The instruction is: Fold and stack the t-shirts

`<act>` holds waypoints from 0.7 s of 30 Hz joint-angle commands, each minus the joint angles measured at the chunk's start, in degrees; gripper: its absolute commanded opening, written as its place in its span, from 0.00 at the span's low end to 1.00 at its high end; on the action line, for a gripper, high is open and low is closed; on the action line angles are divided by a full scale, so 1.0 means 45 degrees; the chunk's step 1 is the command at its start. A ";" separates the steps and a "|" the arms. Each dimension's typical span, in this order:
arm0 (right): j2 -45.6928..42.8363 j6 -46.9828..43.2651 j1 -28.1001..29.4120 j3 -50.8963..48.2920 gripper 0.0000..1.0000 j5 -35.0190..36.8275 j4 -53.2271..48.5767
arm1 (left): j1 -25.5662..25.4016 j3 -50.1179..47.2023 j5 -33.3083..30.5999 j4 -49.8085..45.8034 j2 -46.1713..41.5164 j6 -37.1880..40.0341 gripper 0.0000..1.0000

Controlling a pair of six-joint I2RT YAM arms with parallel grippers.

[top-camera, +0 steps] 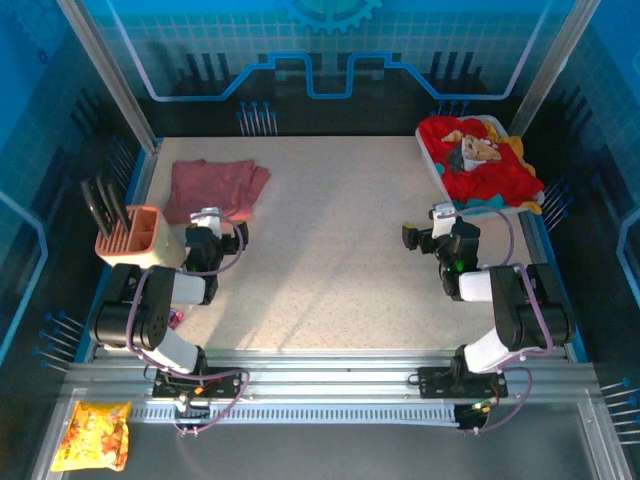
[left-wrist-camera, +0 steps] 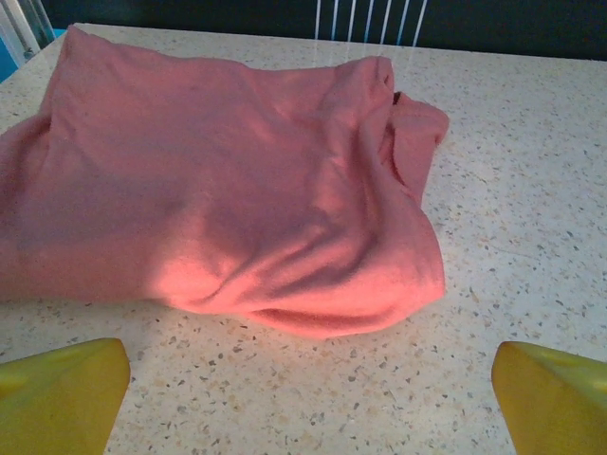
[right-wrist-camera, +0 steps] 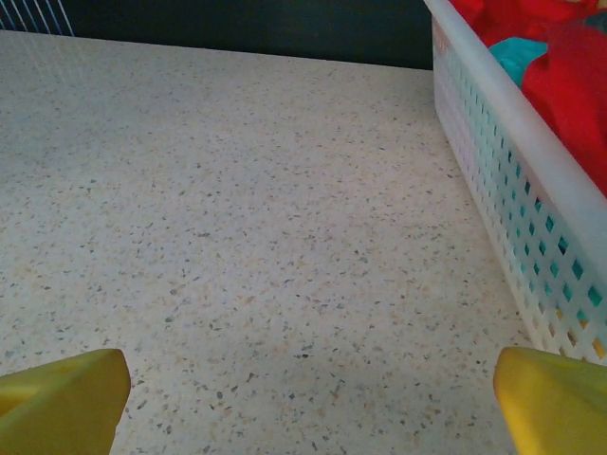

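Speckled beige table (top-camera: 330, 270) inside a blue-lit enclosure with translucent, grid-patterned walls (top-camera: 400, 40); a metal rail (top-camera: 330, 375) at the near edge carries both arm bases. The pink shirt (top-camera: 215, 188), loosely folded and rumpled, lies at the far left of the table. The left gripper (top-camera: 207, 218), jaws wide apart and empty, sits just short of the shirt's near edge, not touching it. A white slotted tray (top-camera: 432, 165) in the far right corner holds a heap of red shirts (top-camera: 485, 180), with teal cloth (right-wrist-camera: 517, 59) and yellow cloth (top-camera: 518, 150) among them. The right gripper (top-camera: 428, 224), jaws likewise wide apart and empty, stands over bare table just beside the tray. An orange holder (top-camera: 135, 235) with dark tools stands at the left edge; a snack bag (top-camera: 95, 435) lies below the rail, near left
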 commanded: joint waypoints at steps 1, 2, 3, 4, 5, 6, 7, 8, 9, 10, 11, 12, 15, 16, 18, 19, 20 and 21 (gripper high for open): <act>-0.0056 0.0352 0.0090 -0.0134 1.00 0.1544 0.0467 | 0.0089 0.0044 -0.0289 0.0490 -0.0008 -0.0170 0.99; -0.0094 0.0481 0.0155 -0.0293 1.00 0.2168 0.0694 | 0.0089 0.0041 -0.0289 0.0495 -0.0013 -0.0170 0.99; -0.0073 0.0457 0.0238 -0.0311 1.00 0.2372 0.0753 | 0.0090 0.0041 -0.0259 0.0490 -0.0015 -0.0157 0.99; -0.0055 0.0382 0.0350 -0.0250 1.00 0.2575 0.0691 | 0.0094 0.0041 -0.0280 0.0489 -0.0004 -0.0170 0.99; -0.0057 0.0281 0.0398 -0.0138 1.00 0.2486 0.0468 | 0.0089 0.0053 -0.0272 0.0505 -0.0015 -0.0170 0.99; -0.0060 0.0206 0.0420 -0.0080 1.00 0.2463 0.0378 | 0.0089 0.0043 -0.0275 0.0491 -0.0007 -0.0170 0.99; -0.0036 0.0154 0.0460 -0.0063 1.00 0.2400 0.0377 | 0.0089 0.0041 -0.0282 0.0490 -0.0005 -0.0169 0.99; -0.0058 0.0145 0.0461 -0.0040 1.00 0.2298 0.0286 | 0.0089 0.0051 -0.0286 0.0491 -0.0010 -0.0168 0.99; -0.0038 0.0132 0.0462 -0.0037 1.00 0.2277 0.0286 | 0.0090 0.0047 -0.0287 0.0499 -0.0012 -0.0169 0.99; -0.0041 0.0144 0.0463 -0.0035 1.00 0.2280 0.0296 | 0.0089 0.0041 -0.0276 0.0498 -0.0015 -0.0175 0.99; -0.0035 0.0077 0.0470 0.0018 1.00 0.2097 0.0226 | 0.0094 0.0043 -0.0277 0.0500 -0.0002 -0.0164 0.99; -0.0023 -0.0042 0.0464 0.0079 1.00 0.1692 0.0089 | 0.0091 0.0046 -0.0282 0.0504 -0.0003 -0.0155 0.99; -0.0026 -0.0246 0.0460 0.0093 1.00 0.1197 0.0053 | 0.0089 0.0042 -0.0289 0.0495 -0.0013 -0.0171 0.99; -0.0035 -0.0250 0.0459 0.0108 1.00 0.1186 0.0015 | 0.0094 0.0042 -0.0289 0.0493 -0.0010 -0.0162 0.99; -0.0045 -0.0249 0.0459 0.0116 1.00 0.1196 0.0042 | 0.0104 0.0051 -0.0279 0.0502 -0.0005 -0.0157 0.99; -0.0038 -0.0245 0.0459 0.0107 1.00 0.1214 0.0061 | 0.0089 0.0041 -0.0289 0.0503 -0.0010 -0.0160 0.99; -0.0021 -0.0252 0.0452 0.0105 1.00 0.1215 0.0028 | 0.0089 0.0041 -0.0288 0.0490 -0.0005 -0.0168 0.99; -0.0034 -0.0236 0.0451 0.0117 1.00 0.1205 0.0004 | 0.0089 0.0046 -0.0288 0.0490 0.0002 -0.0157 0.99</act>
